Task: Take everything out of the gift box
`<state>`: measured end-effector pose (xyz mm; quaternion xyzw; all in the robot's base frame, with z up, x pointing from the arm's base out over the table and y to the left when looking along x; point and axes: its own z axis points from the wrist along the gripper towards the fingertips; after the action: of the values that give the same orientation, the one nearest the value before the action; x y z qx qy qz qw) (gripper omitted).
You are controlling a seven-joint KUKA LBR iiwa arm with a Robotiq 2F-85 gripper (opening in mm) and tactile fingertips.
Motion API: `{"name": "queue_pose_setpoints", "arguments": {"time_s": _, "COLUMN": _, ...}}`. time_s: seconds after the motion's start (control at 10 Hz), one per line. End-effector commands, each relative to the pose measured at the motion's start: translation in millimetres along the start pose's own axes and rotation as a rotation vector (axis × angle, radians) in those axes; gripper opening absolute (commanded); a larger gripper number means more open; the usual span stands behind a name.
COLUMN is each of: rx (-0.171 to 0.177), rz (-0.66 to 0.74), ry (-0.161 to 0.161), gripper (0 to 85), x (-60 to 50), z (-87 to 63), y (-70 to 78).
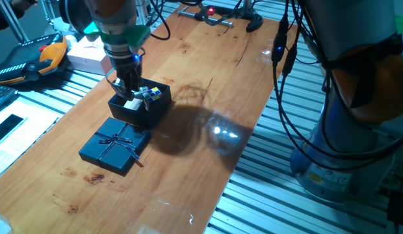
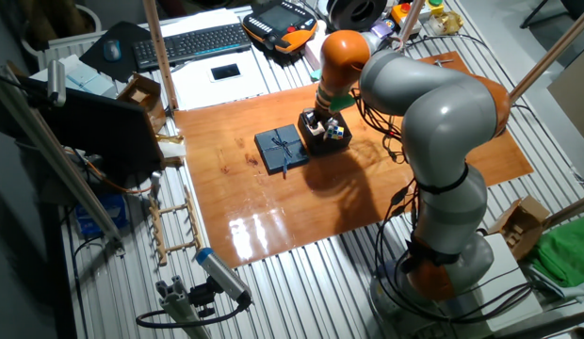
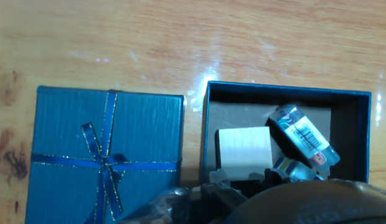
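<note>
My pincer (image 1: 131,91) hangs low inside the open dark blue square gift box (image 1: 156,109), whose bow-tied lid (image 1: 116,144) lies beside it, to reach the plain white block (image 3: 244,147) and colourful puzzle cube (image 1: 151,95), with its jaws partly open.

My wooden table (image 1: 208,97) carries the open gift box (image 1: 140,107) and, just beside it, its lid (image 1: 115,145) (bow upward).

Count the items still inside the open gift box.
3: a white block against the left wall of the gift box, a multicoloured cube tilted beside it, and a small pack with a barcode. The gripper may hide more.
</note>
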<state>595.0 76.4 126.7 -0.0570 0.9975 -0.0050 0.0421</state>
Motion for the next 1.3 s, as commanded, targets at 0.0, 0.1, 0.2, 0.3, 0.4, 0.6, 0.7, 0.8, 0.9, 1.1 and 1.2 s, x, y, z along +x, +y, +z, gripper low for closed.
{"name": "queue_pose_setpoints", "arguments": {"time_s": 0.0, "rx": 0.006, "rz": 0.015, "ry": 0.005, "gripper": 38.3, "x": 0.3, "z": 0.0, "y": -0.3}}
{"name": "queue_pose_setpoints", "arguments": {"time_s": 0.1, "rx": 0.02, "rz": 0.046, "ry": 0.009, "gripper": 38.3, "x": 2.0, "z": -0.1, "y": -1.7}}
{"name": "queue_pose_setpoints", "arguments": {"time_s": 0.2, "rx": 0.029, "rz": 0.116, "ry": 0.012, "gripper": 38.3, "x": 5.8, "z": 0.8, "y": -5.5}}
{"name": "queue_pose_setpoints", "arguments": {"time_s": 0.3, "rx": 0.022, "rz": 0.219, "ry": 0.02, "gripper": 37.3, "x": 12.1, "z": 1.7, "y": -11.4}}
{"name": "queue_pose_setpoints", "arguments": {"time_s": 0.4, "rx": 0.001, "rz": 0.356, "ry": 0.031, "gripper": 37.0, "x": 19.8, "z": 3.1, "y": -18.0}}
{"name": "queue_pose_setpoints", "arguments": {"time_s": 0.6, "rx": 0.004, "rz": 0.555, "ry": 0.05, "gripper": 36.7, "x": 22.6, "z": 4.0, "y": -19.6}}
{"name": "queue_pose_setpoints", "arguments": {"time_s": 0.7, "rx": 0.022, "rz": 0.637, "ry": 0.054, "gripper": 36.3, "x": 19.7, "z": 2.4, "y": -17.1}}
{"name": "queue_pose_setpoints", "arguments": {"time_s": 0.8, "rx": 0.035, "rz": 0.729, "ry": 0.051, "gripper": 35.7, "x": 16.2, "z": 1.4, "y": -14.0}}
{"name": "queue_pose_setpoints", "arguments": {"time_s": 0.9, "rx": 0.049, "rz": 0.789, "ry": 0.036, "gripper": 33.7, "x": 14.9, "z": 1.3, "y": -12.9}}
{"name": "queue_pose_setpoints", "arguments": {"time_s": 1.1, "rx": 0.059, "rz": 0.871, "ry": 0.029, "gripper": 31.0, "x": 12.9, "z": -0.5, "y": -10.2}}
{"name": "queue_pose_setpoints", "arguments": {"time_s": 1.2, "rx": 0.065, "rz": 0.955, "ry": 0.019, "gripper": 30.7, "x": 11.1, "z": -1.8, "y": -7.7}}
